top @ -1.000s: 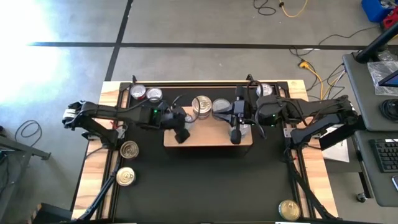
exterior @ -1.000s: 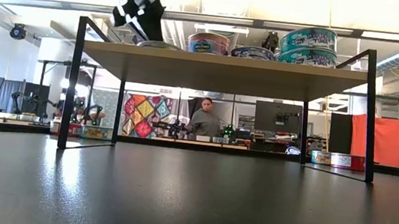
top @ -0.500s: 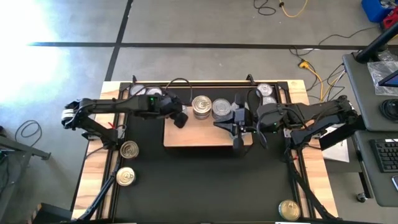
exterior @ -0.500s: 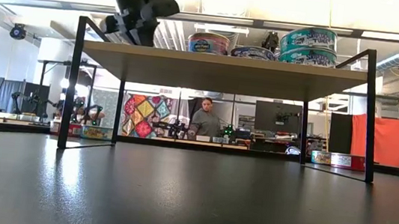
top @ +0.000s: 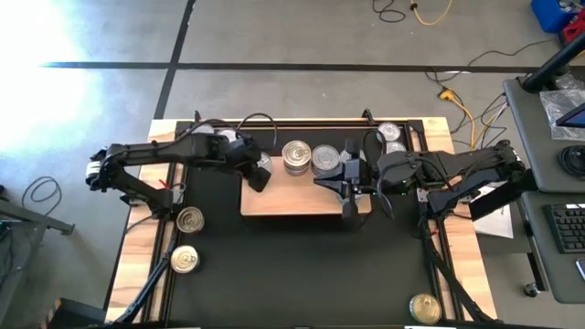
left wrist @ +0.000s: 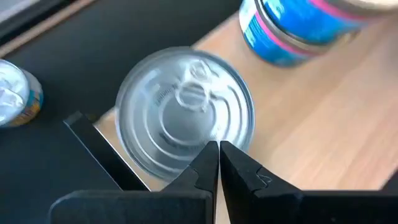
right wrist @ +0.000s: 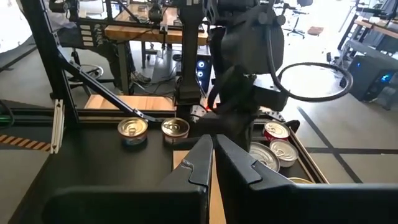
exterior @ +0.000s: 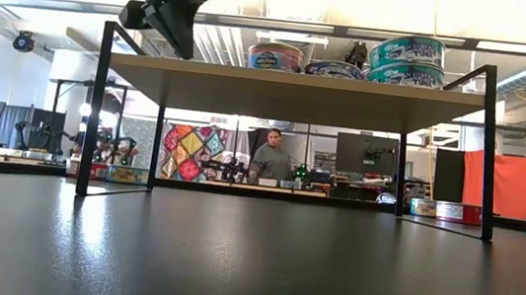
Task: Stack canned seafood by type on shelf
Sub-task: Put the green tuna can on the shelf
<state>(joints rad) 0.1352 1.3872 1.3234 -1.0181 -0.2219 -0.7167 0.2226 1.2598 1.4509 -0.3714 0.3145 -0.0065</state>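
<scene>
The shelf (top: 302,196) is a pale wood board on black legs, and it carries several tins of canned seafood. A plain silver tin (left wrist: 186,115) rests on its base at the shelf's far left corner. Blue-labelled tins (top: 297,155) stand farther right, some of them stacked (exterior: 407,60). My left gripper (left wrist: 217,149) is shut and hangs slanting down over the near rim of the silver tin. In the low view my left gripper (exterior: 177,43) reaches down to the board's top edge. My right gripper (right wrist: 211,144) is shut, level, and over the shelf's right part.
Loose tins lie on the black mat: two at the left (top: 190,219) (top: 185,260), one at the near right (top: 425,308), and more at the far right (top: 388,134) and far left (right wrist: 132,129). A person (exterior: 267,158) sits in the room behind the table.
My left gripper has moved from over the board's left part toward its far left corner. It rolled as it went and stayed shut.
</scene>
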